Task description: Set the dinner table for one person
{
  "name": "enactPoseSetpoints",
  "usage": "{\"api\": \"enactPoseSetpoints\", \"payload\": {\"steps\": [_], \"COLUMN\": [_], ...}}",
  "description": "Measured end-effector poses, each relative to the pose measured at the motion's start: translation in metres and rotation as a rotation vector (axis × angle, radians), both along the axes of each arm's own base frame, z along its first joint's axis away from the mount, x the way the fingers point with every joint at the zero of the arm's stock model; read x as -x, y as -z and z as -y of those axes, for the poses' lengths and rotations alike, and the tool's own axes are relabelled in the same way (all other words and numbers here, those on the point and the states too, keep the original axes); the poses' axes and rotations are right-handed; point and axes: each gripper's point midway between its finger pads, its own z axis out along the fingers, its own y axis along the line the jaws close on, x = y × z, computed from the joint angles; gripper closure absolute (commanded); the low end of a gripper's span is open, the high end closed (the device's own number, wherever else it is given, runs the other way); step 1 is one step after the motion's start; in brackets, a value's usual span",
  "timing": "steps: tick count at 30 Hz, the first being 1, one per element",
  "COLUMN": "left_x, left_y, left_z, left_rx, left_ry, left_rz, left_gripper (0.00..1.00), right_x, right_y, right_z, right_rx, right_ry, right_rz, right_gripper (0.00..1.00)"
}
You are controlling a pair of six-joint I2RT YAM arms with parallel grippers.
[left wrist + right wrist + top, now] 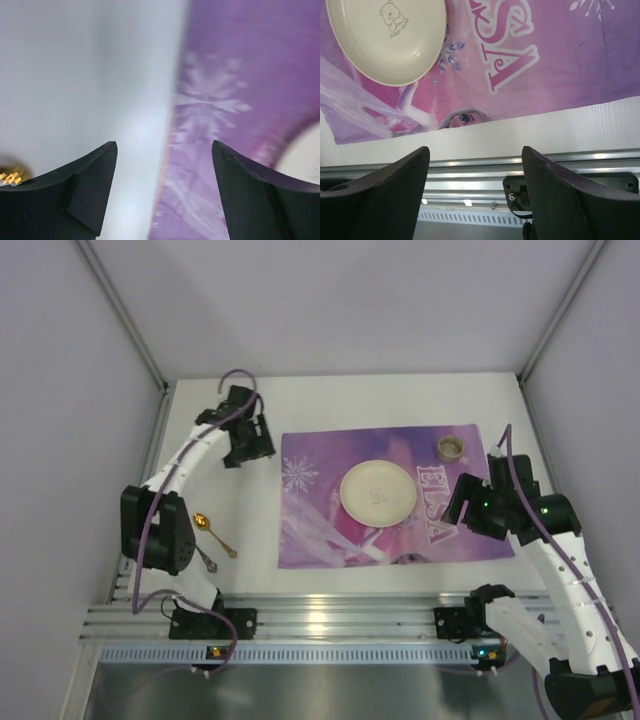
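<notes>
The white dinner table (400, 400) carries a purple snowflake placemat (320, 530). A cream plate (378, 492) sits at the mat's middle and a small cup (451, 447) stands at its far right corner. A gold spoon (213, 532) and a silver utensil (206, 559) lie on the table left of the mat. My left gripper (250, 452) is open and empty above the mat's far left edge; the left wrist view (164, 145) shows the mat's edge between its fingers. My right gripper (468, 508) is open and empty over the mat's right part, and in the right wrist view (475, 149) it is over the table's front edge.
An aluminium rail (340, 615) with the arm bases runs along the near edge. White walls close in the table on the left, right and back. The plate (385, 40) and the mat's lettering (510, 55) show in the right wrist view.
</notes>
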Motion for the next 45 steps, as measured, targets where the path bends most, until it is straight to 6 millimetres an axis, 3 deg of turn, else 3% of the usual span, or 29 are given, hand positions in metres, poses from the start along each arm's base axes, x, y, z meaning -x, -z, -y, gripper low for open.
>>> {"api": "enactPoseSetpoints", "payload": {"steps": [2, 4, 5, 7, 10, 15, 20, 27, 34, 45], "left_x": [0.018, 0.049, 0.074, 0.115, 0.147, 0.168, 0.185, 0.185, 0.17, 0.169], "left_y": [0.015, 0.038, 0.052, 0.065, 0.066, 0.068, 0.085, 0.096, 0.097, 0.117], "left_z": [-0.075, -0.135, -0.158, -0.176, -0.179, -0.186, -0.177, -0.164, -0.165, -0.169], "left_rx": [-0.024, -0.037, -0.053, -0.075, -0.082, -0.04, 0.01, 0.093, 0.119, 0.09], "left_ry": [-0.217, -0.42, -0.51, -0.608, -0.665, -0.745, -0.77, -0.781, -0.784, -0.796], "left_rz": [-0.054, -0.13, -0.184, -0.275, -0.325, -0.324, -0.375, -0.349, -0.284, -0.311], "left_gripper": [0.2, 0.2, 0.21, 0.2, 0.21, 0.28, 0.37, 0.41, 0.48, 0.55], "right_x": [0.0, 0.001, 0.002, 0.003, 0.006, 0.012, 0.017, 0.019, 0.02, 0.021], "right_y": [0.0, 0.002, 0.004, 0.005, 0.008, 0.014, 0.018, 0.019, 0.02, 0.021], "right_z": [-0.002, -0.004, -0.005, -0.006, -0.009, -0.012, -0.015, -0.017, -0.017, -0.013], "right_rx": [-0.008, -0.014, -0.018, -0.022, -0.034, -0.05, -0.061, -0.064, -0.062, -0.043], "right_ry": [-0.012, -0.022, -0.032, -0.042, -0.057, -0.077, -0.093, -0.114, -0.115, -0.102], "right_rz": [-0.001, -0.006, -0.011, -0.012, -0.016, -0.026, -0.03, -0.031, -0.033, -0.039], "right_gripper": [0.25, 0.25, 0.25, 0.25, 0.25, 0.25, 0.25, 0.25, 0.25, 0.25]}}
